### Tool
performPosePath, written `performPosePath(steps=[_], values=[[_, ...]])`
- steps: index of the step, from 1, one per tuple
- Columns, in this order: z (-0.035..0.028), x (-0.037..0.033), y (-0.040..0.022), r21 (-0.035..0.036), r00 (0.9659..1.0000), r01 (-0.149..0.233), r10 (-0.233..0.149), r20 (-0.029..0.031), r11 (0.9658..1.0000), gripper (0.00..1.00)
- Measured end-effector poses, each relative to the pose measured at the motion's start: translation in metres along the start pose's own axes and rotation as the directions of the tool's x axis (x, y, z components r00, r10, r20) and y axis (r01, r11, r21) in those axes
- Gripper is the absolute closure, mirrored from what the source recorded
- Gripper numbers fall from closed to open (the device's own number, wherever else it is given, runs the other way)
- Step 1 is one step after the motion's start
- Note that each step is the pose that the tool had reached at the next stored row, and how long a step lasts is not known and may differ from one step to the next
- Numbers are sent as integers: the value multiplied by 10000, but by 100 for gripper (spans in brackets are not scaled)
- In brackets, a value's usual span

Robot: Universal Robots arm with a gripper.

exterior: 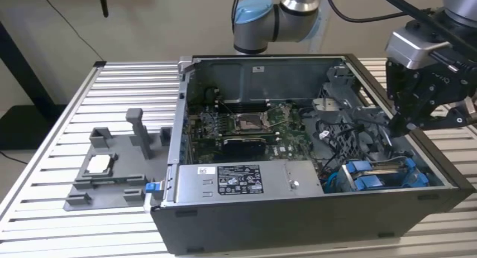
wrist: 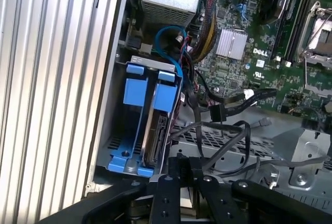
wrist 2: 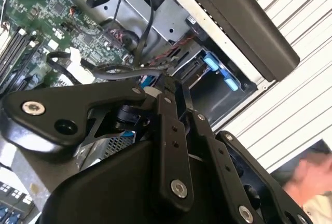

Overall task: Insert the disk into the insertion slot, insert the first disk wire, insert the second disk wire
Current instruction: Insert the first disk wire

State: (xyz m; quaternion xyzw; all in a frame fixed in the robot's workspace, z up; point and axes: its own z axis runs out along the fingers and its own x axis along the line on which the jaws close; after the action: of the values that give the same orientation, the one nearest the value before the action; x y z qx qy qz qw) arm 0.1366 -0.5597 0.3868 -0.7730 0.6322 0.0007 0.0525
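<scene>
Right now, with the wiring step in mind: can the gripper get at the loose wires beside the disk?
Likely yes. The gripper reaches into the open case, right at the wires, with nothing covering them; they do cross one another, though.

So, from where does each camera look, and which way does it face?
Exterior view: off the arm, looking down into the open computer case; arm and claw show.
First wrist view: on the arm, looking past the claw at the drive bay.
Second wrist view: on the arm, looking along the claw into the case.
All share the bay's blue tabs.
</scene>
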Motion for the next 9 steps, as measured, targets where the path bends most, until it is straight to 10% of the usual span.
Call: performPosePath(steps=[5,9], values=[[50,7,4,13,9992,-406,406,-32,9992,81],[76,14,-10,-140,9989,-477,477,-20,9988,81]])
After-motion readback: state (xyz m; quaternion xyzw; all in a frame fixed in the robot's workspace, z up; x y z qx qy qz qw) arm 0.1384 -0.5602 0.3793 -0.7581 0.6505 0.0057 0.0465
